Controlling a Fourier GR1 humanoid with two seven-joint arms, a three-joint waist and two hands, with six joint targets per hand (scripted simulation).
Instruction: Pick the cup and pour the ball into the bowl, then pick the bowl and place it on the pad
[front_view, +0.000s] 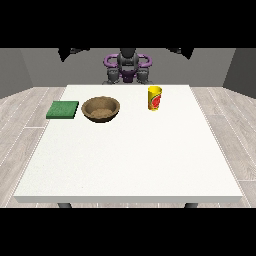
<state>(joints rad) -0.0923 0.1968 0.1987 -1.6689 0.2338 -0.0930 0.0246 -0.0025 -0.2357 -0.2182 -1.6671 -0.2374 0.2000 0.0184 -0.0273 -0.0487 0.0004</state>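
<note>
Three things on white surface (130, 160): green pad (63, 109) at view's left, brown bowl (101, 108) just beside it, yellow cup (155, 97) with red label upright, well apart toward view's right. Ball not visible to me. Robot hand at either side: cannot tell, too small near my torso

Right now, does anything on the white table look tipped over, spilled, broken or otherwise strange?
Nothing stands out. The yellow cup with a red label stands upright, the round brown wooden bowl sits level, and the flat green square pad lies flat beside the bowl, apart from it. No spill shows on the white table.
</note>
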